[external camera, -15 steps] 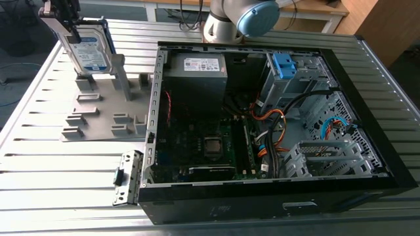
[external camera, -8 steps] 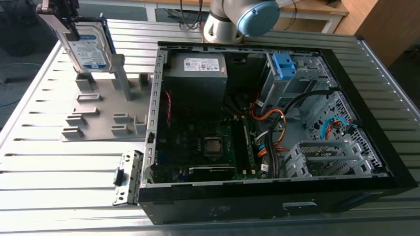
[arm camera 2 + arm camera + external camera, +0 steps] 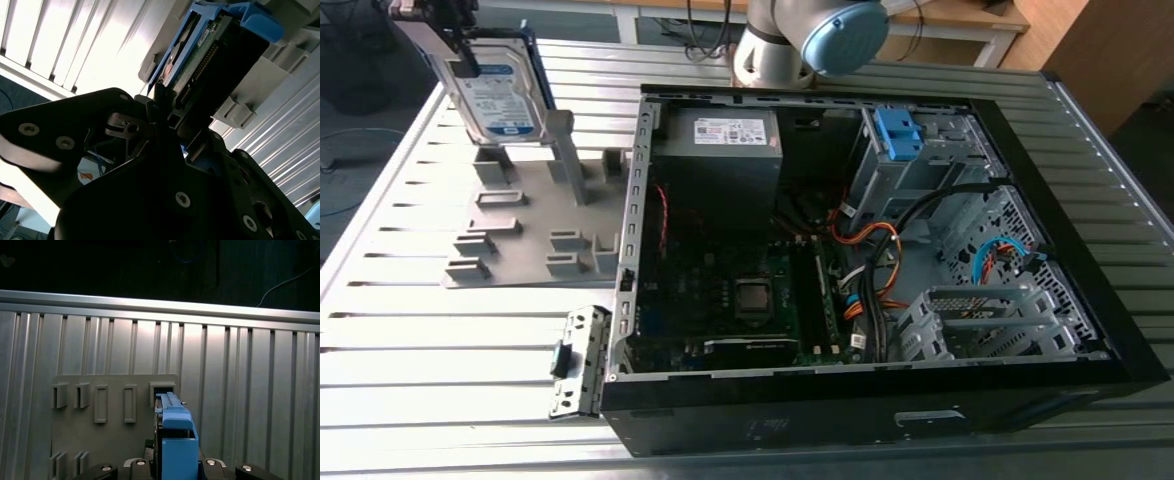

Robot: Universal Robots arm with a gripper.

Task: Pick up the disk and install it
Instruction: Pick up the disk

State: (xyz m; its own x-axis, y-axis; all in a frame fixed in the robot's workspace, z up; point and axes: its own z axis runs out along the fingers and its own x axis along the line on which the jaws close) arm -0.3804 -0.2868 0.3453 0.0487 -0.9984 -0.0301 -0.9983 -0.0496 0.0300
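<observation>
The gripper is clamping its fingers closed on the upper end of the disk and holding it upright at the far corner of the exterior view's left. The label face is turning toward the camera, and the blue bracket is running along the disk's edges. The disk's lower edge is sitting right at the upright posts of the grey fixture plate; whether it is touching them cannot be told. In the second wrist view the gripper is pinching the disk by its end, with the connector side and green board showing. In the first wrist view the disk is showing as a blue bracket edge above the fixture plate. The plate is lying on the ribbed metal table, just beside the open computer case. Inside the case, a grey power supply and a blue latch are sitting along the far wall, well apart from the disk.
</observation>
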